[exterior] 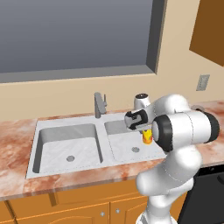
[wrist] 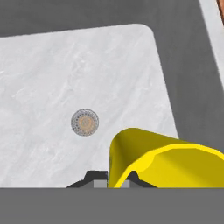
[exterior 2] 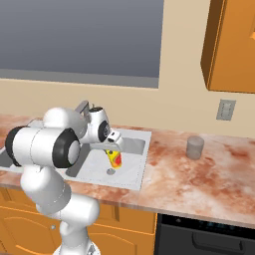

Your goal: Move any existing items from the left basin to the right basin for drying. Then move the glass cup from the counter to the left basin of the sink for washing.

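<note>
Both base views are looking forward and down from behind the arm—one from seven o'clock, one from five—sharing the sink (exterior: 65,151) (exterior 2: 130,172), while the hand view is peering closely into the right basin (wrist: 65,78).

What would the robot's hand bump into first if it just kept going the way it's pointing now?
Most likely the floor of the right basin, close to its drain. The hand points down into it, shut on the yellow cup, so the cup would probably touch the white floor first. How far above it hangs is unclear.
</note>
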